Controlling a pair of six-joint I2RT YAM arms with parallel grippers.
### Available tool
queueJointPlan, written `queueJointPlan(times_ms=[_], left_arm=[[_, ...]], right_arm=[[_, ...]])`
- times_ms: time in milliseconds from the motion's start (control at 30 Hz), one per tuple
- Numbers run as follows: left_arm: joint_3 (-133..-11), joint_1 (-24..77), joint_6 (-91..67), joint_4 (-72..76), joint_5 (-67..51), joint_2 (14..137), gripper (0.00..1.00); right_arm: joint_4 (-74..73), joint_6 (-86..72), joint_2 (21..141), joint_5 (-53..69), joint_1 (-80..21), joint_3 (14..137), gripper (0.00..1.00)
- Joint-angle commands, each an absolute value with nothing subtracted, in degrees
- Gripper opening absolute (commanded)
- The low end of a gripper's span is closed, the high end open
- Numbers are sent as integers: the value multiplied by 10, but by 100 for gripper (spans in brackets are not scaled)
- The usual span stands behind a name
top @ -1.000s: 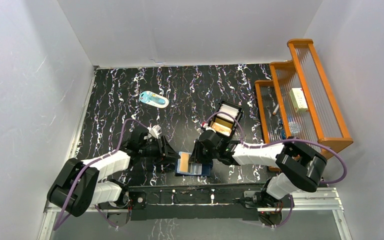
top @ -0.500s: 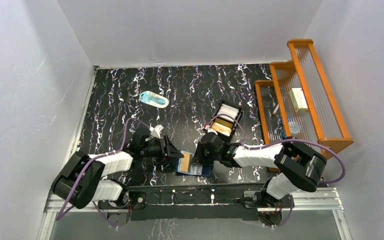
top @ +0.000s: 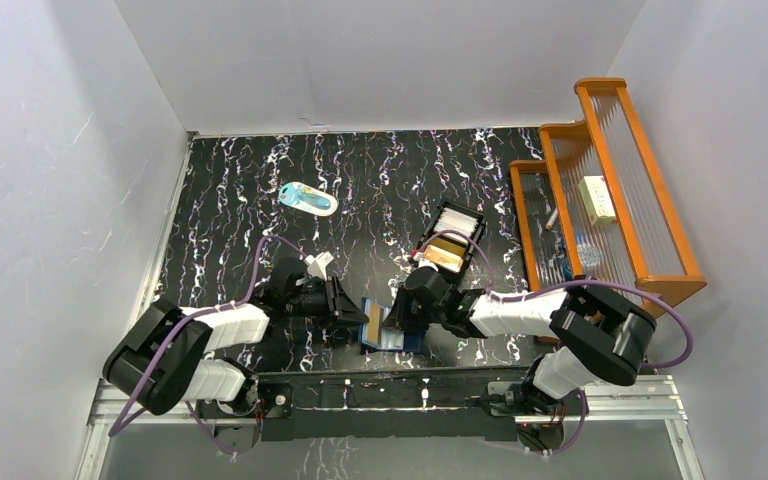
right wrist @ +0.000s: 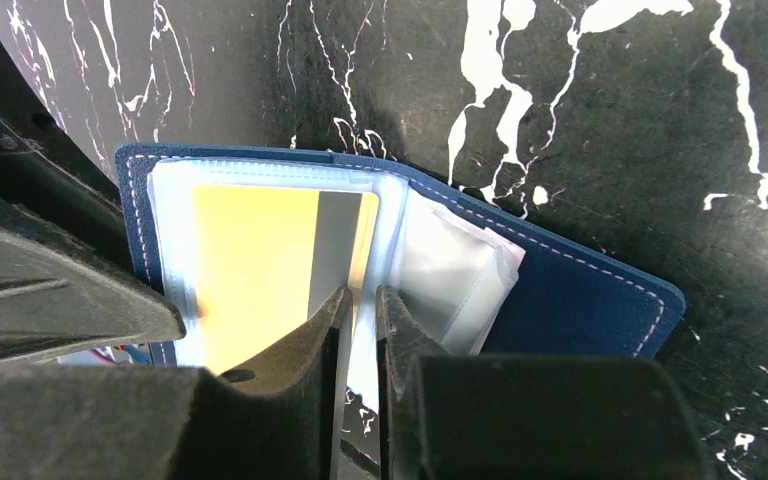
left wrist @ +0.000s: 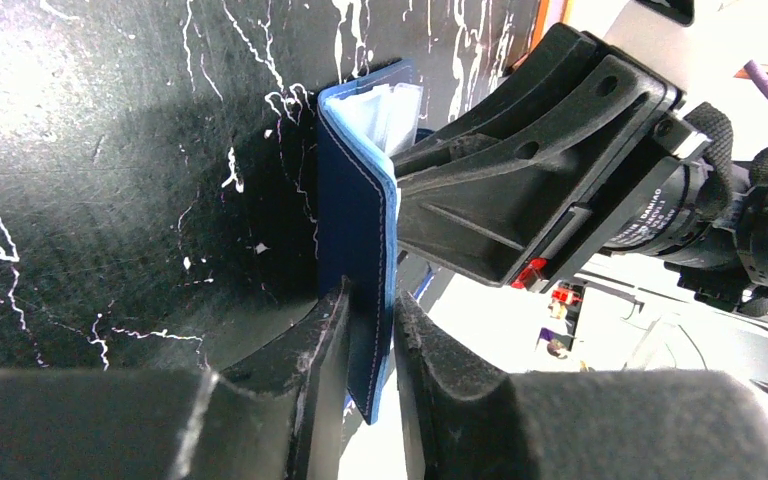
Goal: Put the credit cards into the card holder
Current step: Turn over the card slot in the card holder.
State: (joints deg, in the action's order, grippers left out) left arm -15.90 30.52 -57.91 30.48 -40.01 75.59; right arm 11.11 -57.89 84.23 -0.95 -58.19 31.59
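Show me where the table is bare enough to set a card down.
Bare table: the far strip behind the oval item, the stretch between it and the tray, and the left edge. Crowded: near centre, where left gripper and right gripper meet at the card holder, and the right side by tray and rack.

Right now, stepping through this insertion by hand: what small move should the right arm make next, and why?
Probably ease the golden card slightly deeper into the clear pocket. The right gripper pinches its edge at the pocket, while the left gripper clamps the cover of the card holder, holding it raised and braced.
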Motion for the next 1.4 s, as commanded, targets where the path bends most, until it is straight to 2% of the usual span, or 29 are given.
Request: queueJointPlan(times_ms=[0, 67, 233, 367, 633, 933, 1367], left_arm=[[-181, 316, -551, 282, -393, 757, 20], [-186, 321, -545, 269, -388, 755, 19], [-188, 325, -544, 266, -383, 743, 5], [-185, 327, -551, 276, -384, 716, 0], [-179, 332, -551, 284, -381, 662, 0], [-180, 334, -529, 248, -376, 641, 0], [-265, 340, -451, -22, -256, 597, 0]], right_arm=[[121, -577, 831, -16, -581, 305, 23], [121, -577, 830, -15, -582, 305, 23], [127, -576, 834, -11, -582, 304, 23], [138, -574, 845, -1, -581, 308, 23], [152, -557, 865, 21, -581, 335, 29], [145, -540, 891, 31, -581, 362, 30], [32, -502, 836, -14, -576, 394, 40]])
